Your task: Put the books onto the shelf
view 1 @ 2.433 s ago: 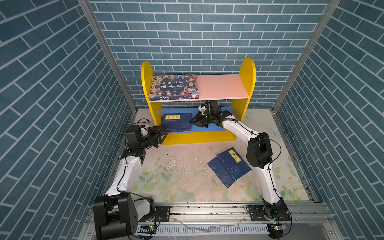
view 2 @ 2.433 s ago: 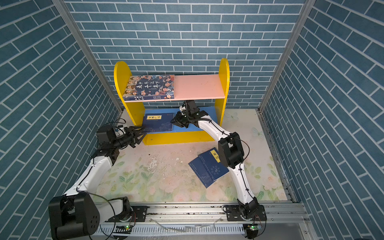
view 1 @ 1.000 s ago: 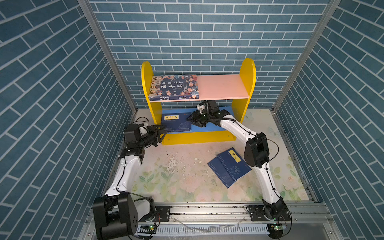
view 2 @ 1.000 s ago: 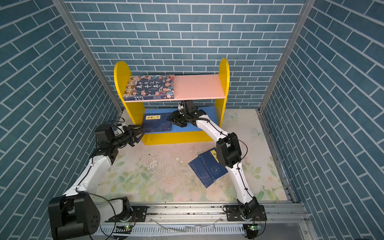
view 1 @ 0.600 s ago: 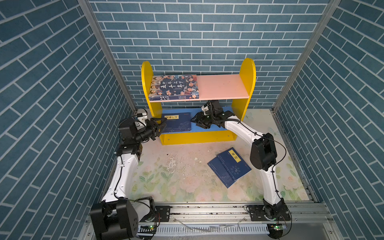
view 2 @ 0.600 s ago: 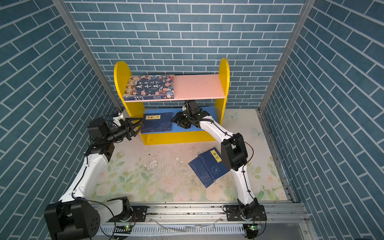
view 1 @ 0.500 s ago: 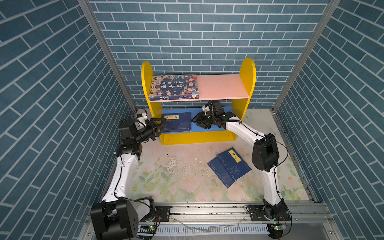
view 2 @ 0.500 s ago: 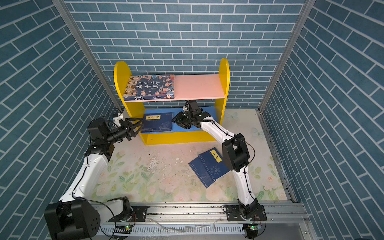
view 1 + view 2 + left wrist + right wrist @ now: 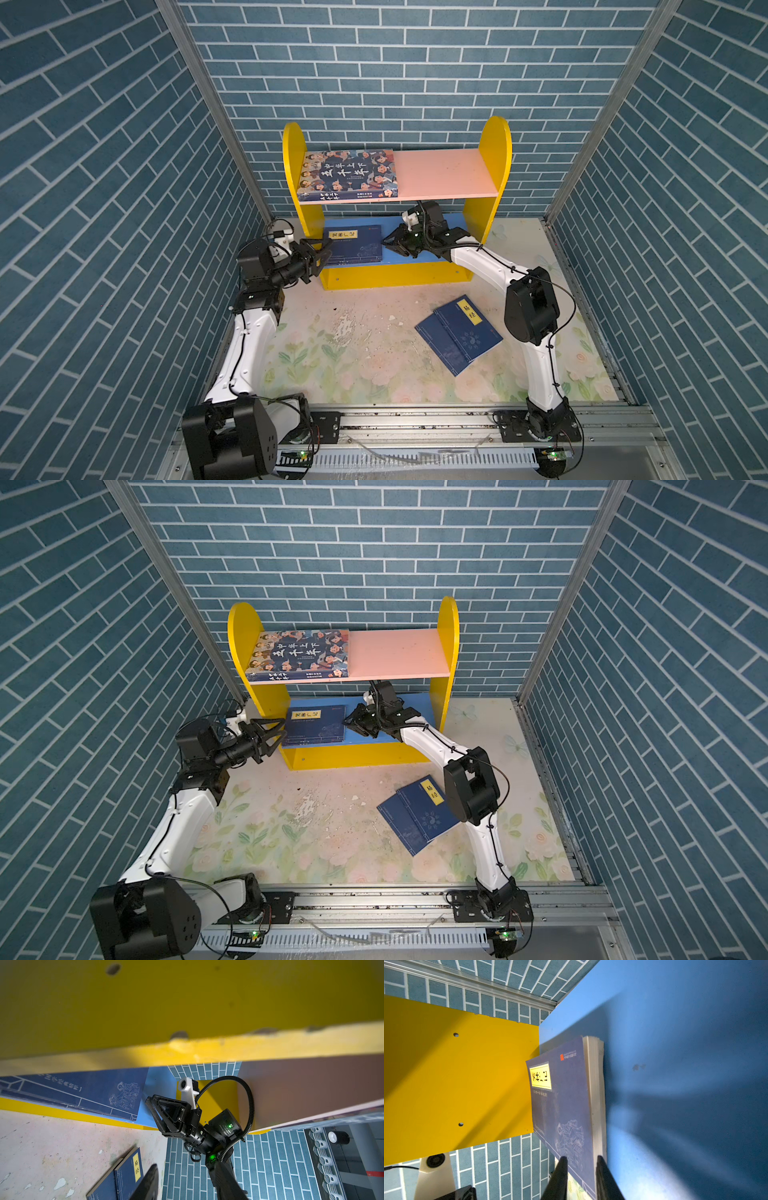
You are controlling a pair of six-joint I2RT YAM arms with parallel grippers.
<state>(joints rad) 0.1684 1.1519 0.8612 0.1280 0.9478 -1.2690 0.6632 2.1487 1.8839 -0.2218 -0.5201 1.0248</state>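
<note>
Your right gripper (image 9: 386, 243) holds its fingers (image 9: 601, 1174) close together either side of the stack's (image 9: 353, 247) near corner on the blue board (image 9: 675, 1064); whether they pinch it, I cannot tell. Keep them level with the board and ease the stack away from the fingertips slowly, lest the cover buckle. Your left gripper (image 9: 278, 731), jaws part open in front of the shelf's (image 9: 399, 654) side panel (image 9: 245, 646), can brace it; two books (image 9: 459, 334) lie on the table in front of the shelf.
</note>
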